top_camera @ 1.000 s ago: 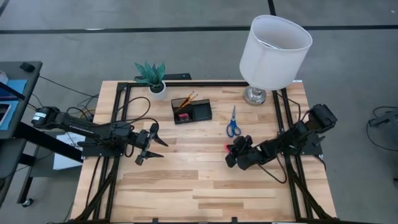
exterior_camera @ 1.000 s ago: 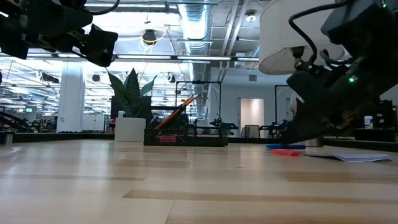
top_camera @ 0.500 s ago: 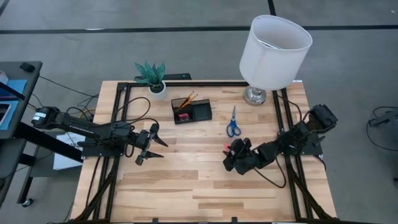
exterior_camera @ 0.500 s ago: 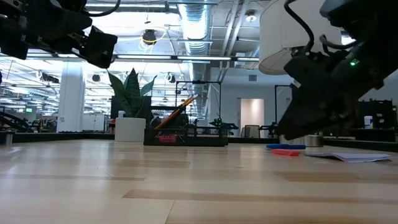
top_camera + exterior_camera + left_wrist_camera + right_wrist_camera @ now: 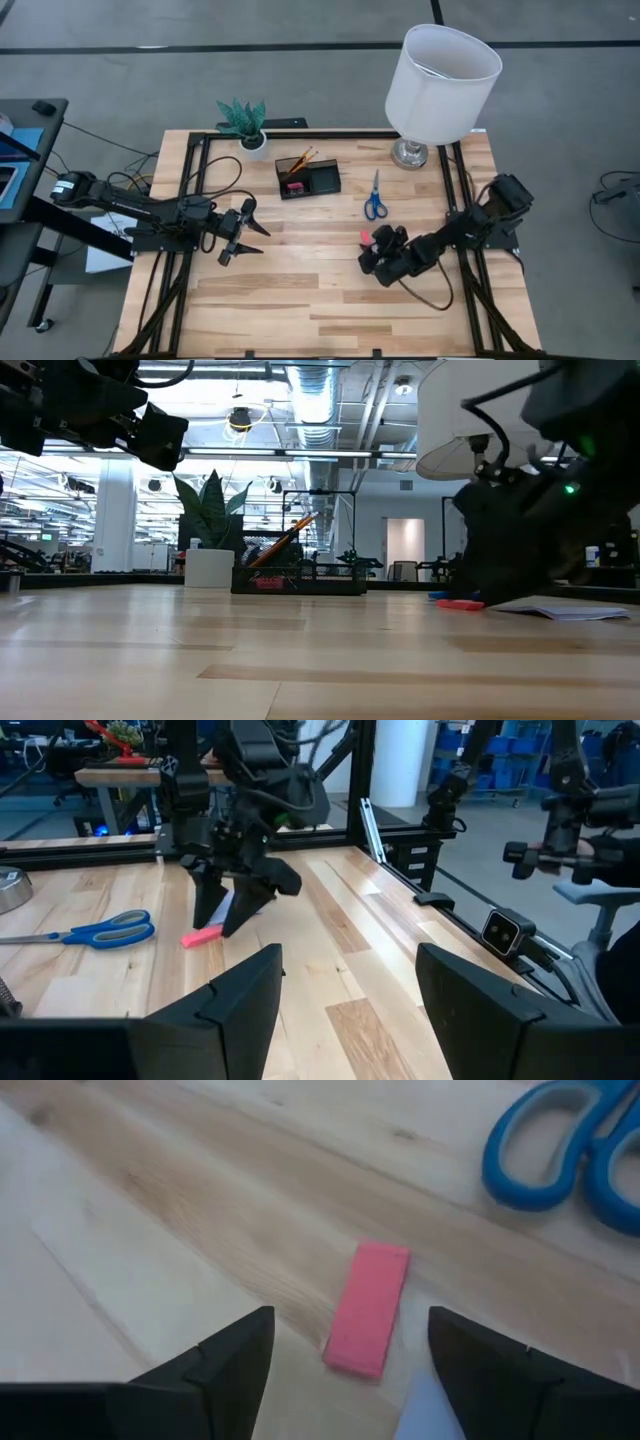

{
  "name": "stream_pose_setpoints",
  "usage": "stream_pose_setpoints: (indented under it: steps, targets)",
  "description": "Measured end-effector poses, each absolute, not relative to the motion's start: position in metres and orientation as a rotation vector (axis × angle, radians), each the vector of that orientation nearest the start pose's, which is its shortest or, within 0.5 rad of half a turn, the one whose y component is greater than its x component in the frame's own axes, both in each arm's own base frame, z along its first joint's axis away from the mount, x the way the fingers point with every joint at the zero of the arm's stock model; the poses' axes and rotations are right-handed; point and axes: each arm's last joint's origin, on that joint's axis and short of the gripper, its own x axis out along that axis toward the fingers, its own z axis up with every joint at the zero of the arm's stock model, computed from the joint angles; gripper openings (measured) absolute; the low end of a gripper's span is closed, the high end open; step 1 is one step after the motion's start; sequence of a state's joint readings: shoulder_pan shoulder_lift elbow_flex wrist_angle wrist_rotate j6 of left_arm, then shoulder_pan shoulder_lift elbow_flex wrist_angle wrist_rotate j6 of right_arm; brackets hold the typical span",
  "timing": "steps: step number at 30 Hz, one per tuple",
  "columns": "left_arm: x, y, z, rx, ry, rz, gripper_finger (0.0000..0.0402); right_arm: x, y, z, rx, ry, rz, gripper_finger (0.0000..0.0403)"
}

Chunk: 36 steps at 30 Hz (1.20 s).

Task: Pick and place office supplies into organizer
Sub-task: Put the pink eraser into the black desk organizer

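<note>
While its fingers stand wide apart, the right gripper [image 5: 345,1370] hangs low over the pink eraser [image 5: 368,1323], which lies loose on the table [image 5: 300,300]. Scissors [image 5: 375,197] lie beyond at twelve o'clock, the organizer [image 5: 308,178] farther at eleven. The left gripper [image 5: 240,232] waits open at nine o'clock.

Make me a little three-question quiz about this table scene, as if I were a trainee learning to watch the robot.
1. True or false: the pink eraser is already in the black organizer.
2. Which gripper is nearest the eraser? A) left gripper B) right gripper
3. Fill in: the blue-handled scissors lie on the ____, between the organizer and the lamp.

Key
1. False. It lies flat on the wooden table, in front of the right gripper's open fingers.
2. B. The left gripper hangs open on the far side of the table.
3. table
</note>
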State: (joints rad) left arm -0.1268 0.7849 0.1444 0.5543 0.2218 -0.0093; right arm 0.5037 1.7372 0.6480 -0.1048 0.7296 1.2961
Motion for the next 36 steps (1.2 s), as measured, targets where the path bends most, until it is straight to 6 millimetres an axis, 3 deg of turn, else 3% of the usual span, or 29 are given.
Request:
stream_pose_setpoints:
  steps: [5, 12, 36]
  targets:
    - [0.159, -0.027, 0.184, -0.013, 0.087, -0.348, 0.0223, 0.248, 0.114, 0.067, 0.425, 0.568, -0.828, 0.026]
    - [0.159, -0.027, 0.184, -0.012, 0.086, -0.348, 0.0223, 0.265, 0.122, 0.053, 0.311, 0.523, -0.885, 0.026]
    - [0.159, -0.027, 0.184, -0.013, 0.086, -0.35, 0.0223, 0.266, 0.131, 0.054, 0.285, 0.622, -0.936, 0.026]
